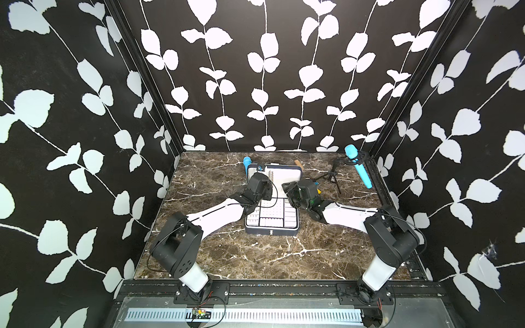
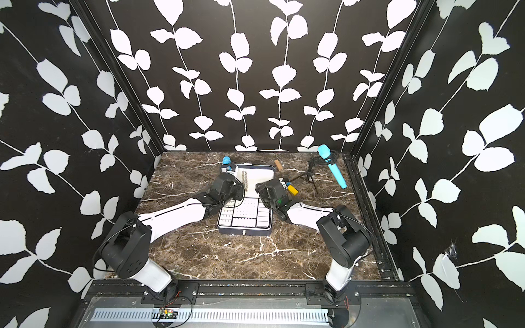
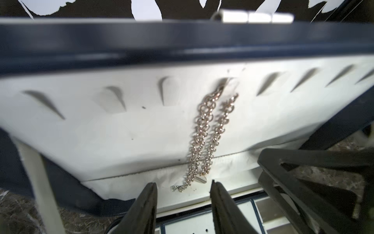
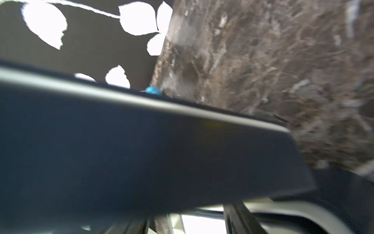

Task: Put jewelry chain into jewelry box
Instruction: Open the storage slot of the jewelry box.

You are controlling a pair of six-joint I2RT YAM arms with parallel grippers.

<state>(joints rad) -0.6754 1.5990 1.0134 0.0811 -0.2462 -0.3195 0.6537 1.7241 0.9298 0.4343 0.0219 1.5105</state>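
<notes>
The jewelry box [image 1: 272,230] [image 2: 244,231] lies open mid-table, its navy lid tilted back with the white lining [image 1: 287,174] facing forward. The jewelry chain [image 3: 206,137] hangs doubled from a hook slot in that lining, also seen in both top views [image 1: 269,176] [image 2: 245,179]. Its loose end rests on the lid's pocket. My left gripper [image 3: 183,183] is open just short of that end, touching nothing. My right gripper [image 1: 285,187] [image 4: 188,214] sits by the lid's right side near the hinge. Its jaws stand apart over the white tray, their tips hidden behind the lid's wall [image 4: 162,152].
A blue microphone [image 1: 358,164] leans on a small black tripod [image 1: 331,176] at the back right. Another blue microphone [image 1: 246,164] lies behind the box's left corner. A wooden block [image 2: 277,164] and a yellow block [image 2: 292,189] sit right of the lid.
</notes>
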